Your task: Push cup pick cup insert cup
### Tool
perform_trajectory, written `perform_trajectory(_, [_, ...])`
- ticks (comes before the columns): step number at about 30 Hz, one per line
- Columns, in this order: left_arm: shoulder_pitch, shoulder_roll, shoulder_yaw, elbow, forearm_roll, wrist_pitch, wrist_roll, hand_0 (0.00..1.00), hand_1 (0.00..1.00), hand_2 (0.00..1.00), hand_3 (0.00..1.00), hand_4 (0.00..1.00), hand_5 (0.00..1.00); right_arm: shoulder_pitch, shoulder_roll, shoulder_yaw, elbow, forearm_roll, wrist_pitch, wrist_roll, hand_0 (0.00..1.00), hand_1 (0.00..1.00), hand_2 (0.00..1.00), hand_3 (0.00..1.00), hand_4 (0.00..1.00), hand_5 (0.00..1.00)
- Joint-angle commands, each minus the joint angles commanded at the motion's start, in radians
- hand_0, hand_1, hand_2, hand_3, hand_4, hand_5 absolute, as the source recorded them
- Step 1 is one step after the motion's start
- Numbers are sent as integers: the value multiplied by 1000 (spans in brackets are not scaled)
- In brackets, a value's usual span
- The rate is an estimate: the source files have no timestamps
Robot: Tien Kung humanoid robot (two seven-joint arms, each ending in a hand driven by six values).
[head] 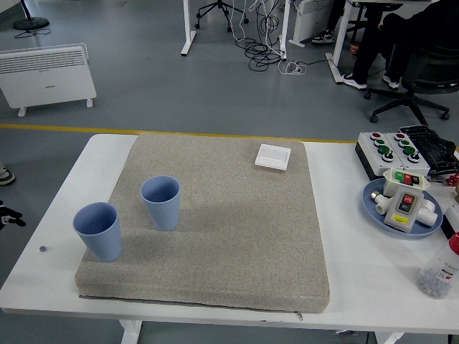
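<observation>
Two blue ribbed cups stand upright on a grey mat (237, 236). One cup (161, 203) is in the mat's left middle. The other cup (98, 231) stands to its left and nearer me, at the mat's left edge. They are apart, with a small gap between them. Only my left hand is in view.
A small white square box (273, 155) lies at the mat's far right. At the table's right are a button control box (393, 148), a blue plate (380, 215) holding a switch unit, and a clear bottle with a red cap (441, 269). A person sits far back right.
</observation>
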Motion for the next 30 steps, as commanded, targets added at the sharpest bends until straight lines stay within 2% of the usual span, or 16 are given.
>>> perform_trajectory(5, [-4,2,46,33,47,-2,0,334,420,408,391,623,998,3,-1,-2,0,3,0,0,749,610,585,583,105,574])
perform_trajectory(12, [2,7,88,75,42,1,0,340,407,400,388,623,998,4,-2,-3,0,5,0,0,749,610,586,583,104,575])
perform_trajectory(15, [-11,-8,95,99,57,0,0,340,407,400,388,623,998,5,-2,-3,0,4,1,0,749,610,586,583,104,575])
perform_trajectory(16, [-15,-13,97,104,59,-1,0,394,445,424,398,621,998,5,-1,-3,0,3,1,0,749,611,586,583,105,576])
perform_trajectory(18, [-24,-20,107,119,71,-4,0,394,445,424,398,621,998,6,-1,-3,0,1,1,0,749,611,586,583,105,576])
perform_trajectory(21, [-37,-24,122,139,87,-7,0,394,445,424,398,621,998,6,-1,-4,0,2,1,0,749,611,586,583,105,576])
perform_trajectory(22, [-42,-24,125,145,89,-8,0,435,459,429,398,620,998,7,-1,-4,0,1,1,0,749,610,586,583,104,574])
perform_trajectory(27, [-66,-24,144,175,93,-11,0,435,459,429,398,620,998,10,-1,-4,0,2,1,-1,749,610,586,583,104,574])
perform_trajectory(28, [-67,-24,146,177,93,-12,0,493,457,422,398,621,998,10,-1,-5,0,2,1,-1,749,610,586,583,104,576])
perform_trajectory(30, [-69,-22,153,183,95,-13,0,493,457,422,398,621,998,11,-1,-6,0,5,1,-1,749,610,586,583,104,576])
